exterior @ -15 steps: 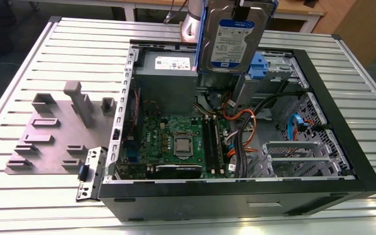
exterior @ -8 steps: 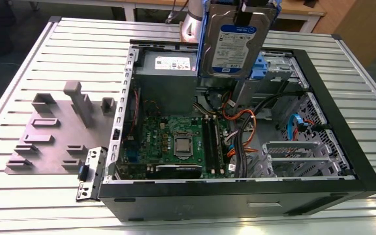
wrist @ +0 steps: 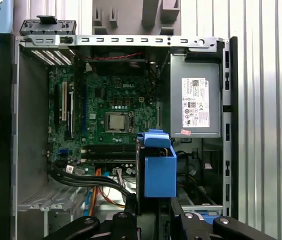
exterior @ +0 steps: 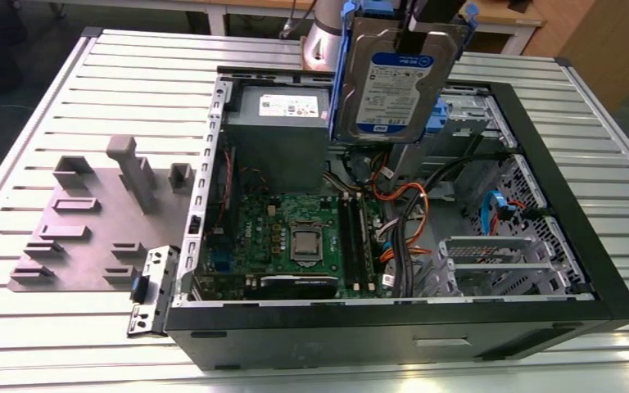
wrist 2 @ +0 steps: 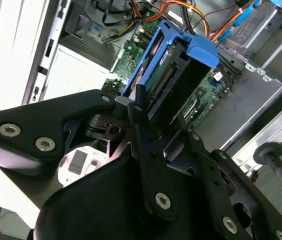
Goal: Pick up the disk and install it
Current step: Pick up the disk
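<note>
The disk (exterior: pixel 395 82), a silver-grey hard drive with a white-and-blue label and blue carrier rails, hangs upright in the air above the open computer case (exterior: pixel 593 270). My gripper (exterior: pixel 424 31) is shut on its upper edge. In the second wrist view the disk (wrist 2: pixel 173 82) juts out from between my black fingers (wrist 2: pixel 140 117), connector side showing. In the first wrist view the disk (wrist: pixel 158 170) appears edge-on over the case interior, beside the power supply (wrist: pixel 195 102).
Inside the case lie the motherboard (exterior: pixel 292 237), orange and black cables (exterior: pixel 408 201) and a metal drive bay (exterior: pixel 478 115) with a blue bracket (exterior: pixel 437 123). A grey fixture plate (exterior: pixel 96 221) with upright blocks sits at the exterior view's left on the slatted table (exterior: pixel 140 74).
</note>
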Robot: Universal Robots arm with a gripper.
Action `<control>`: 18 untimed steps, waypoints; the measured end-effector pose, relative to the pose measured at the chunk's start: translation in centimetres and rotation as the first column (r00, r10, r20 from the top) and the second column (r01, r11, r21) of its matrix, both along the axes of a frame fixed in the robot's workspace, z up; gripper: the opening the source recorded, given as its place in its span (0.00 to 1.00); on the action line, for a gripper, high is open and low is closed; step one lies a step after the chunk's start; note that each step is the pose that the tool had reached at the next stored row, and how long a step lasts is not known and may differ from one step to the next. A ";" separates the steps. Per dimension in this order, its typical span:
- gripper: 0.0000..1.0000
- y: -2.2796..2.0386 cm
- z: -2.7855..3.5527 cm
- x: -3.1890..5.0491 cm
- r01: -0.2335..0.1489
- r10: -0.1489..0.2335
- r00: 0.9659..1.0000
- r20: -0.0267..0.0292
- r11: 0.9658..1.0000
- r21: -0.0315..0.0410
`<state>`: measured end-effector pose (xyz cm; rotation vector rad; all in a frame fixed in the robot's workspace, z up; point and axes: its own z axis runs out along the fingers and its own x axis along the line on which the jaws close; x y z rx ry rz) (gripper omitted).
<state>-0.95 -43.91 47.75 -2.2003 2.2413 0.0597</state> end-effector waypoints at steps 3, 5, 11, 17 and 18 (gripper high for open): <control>0.35 -0.73 -0.01 0.00 0.000 0.000 1.000 0.000 1.000 0.000; 0.35 -1.17 0.00 0.00 0.000 0.000 1.000 0.000 1.000 0.000; 0.35 -2.66 0.00 0.00 0.000 0.000 1.000 0.000 1.000 0.000; 0.35 -4.28 -0.01 0.00 0.000 0.000 1.000 0.000 1.000 0.000; 0.35 -4.59 -0.01 0.00 0.000 0.000 1.000 0.000 1.000 0.000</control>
